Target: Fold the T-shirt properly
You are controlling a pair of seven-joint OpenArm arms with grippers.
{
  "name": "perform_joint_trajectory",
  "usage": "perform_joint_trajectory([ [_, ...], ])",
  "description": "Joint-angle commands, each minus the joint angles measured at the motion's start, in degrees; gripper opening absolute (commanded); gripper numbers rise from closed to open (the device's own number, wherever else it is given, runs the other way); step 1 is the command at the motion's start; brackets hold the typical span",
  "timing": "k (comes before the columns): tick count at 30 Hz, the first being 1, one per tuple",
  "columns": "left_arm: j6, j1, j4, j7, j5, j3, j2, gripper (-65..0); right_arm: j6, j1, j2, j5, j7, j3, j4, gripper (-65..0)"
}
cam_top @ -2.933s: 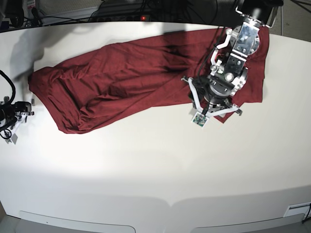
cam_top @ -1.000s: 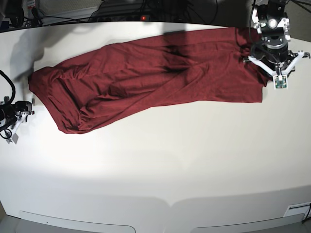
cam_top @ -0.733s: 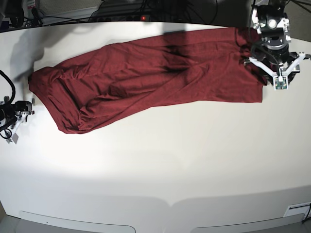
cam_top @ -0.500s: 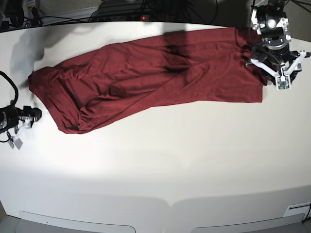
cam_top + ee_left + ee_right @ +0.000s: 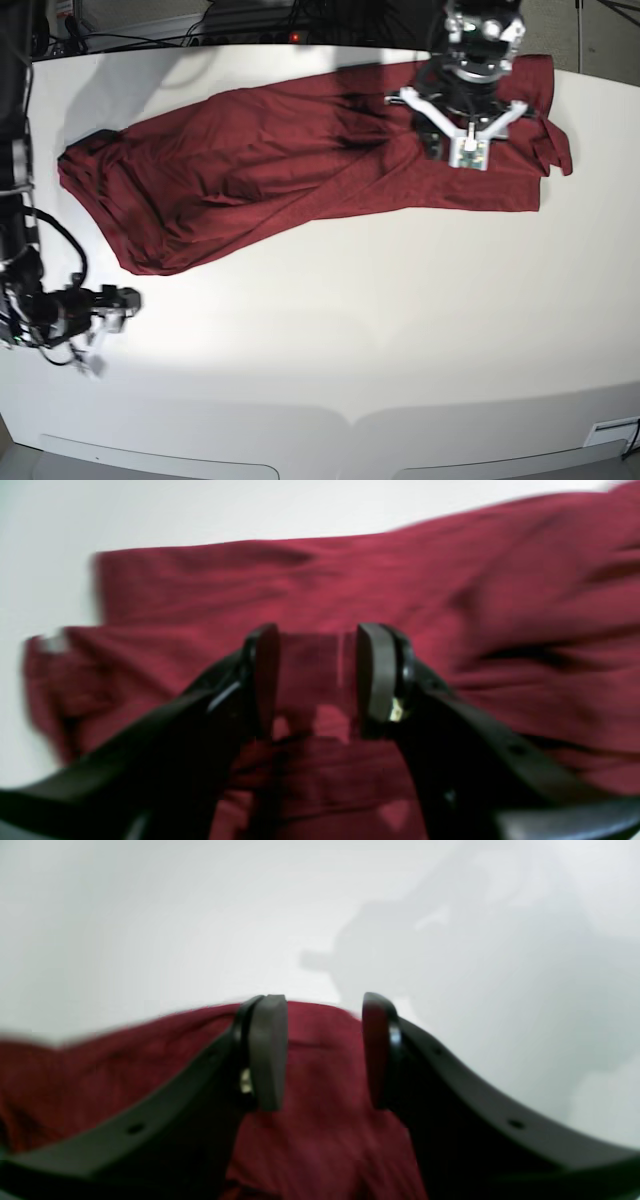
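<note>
Shirt spread along the far edge, both grippers empty

Left wrist view: the left gripper (image 5: 316,680) is seen parted and empty above the T-shirt (image 5: 450,605) — drawing up and away from it. Right wrist view: the right gripper (image 5: 324,1052) is parted, nothing held, aimed at a shirt edge. Base view: the shirt is stretched along the far edge of the white tabletop (image 5: 400,330), bunched near its far right corner — cables are seen beyond

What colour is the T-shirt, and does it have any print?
Plain dark red T-shirt, no print; clearest in the base view.
</note>
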Motion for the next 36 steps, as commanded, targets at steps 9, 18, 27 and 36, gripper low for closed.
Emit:
perform_joint_trajectory([
  [9, 0.3, 0.8, 0.9, 0.8, 1.2, 2.6, 0.2, -40.5, 0.4, 3.2, -9.4, -20.0, 0.9, 0.3, 0.7, -39.8],
  [18, 0.3, 0.7, 0.9, 0.7, 1.0, 2.6, 0.2, -40.5, 0.4, 4.3, -15.3, -22.6, -8.7, 0.3, 0.7, -39.8],
  [27, 0.3, 0.5, 0.9, -0.2, 1.2, 2.5, 0.2, -40.5, 0.4, 8.8, -12.3, 8.4, -30.2, 0.3, 0.7, -40.0],
  [36, 0.3, -0.2, 0.9, -1.1, 1.2, 2.5, 0.2, -40.5, 0.4, 5.0, -6.6, 14.2, -30.2, 0.3, 0.7, -40.0],
])
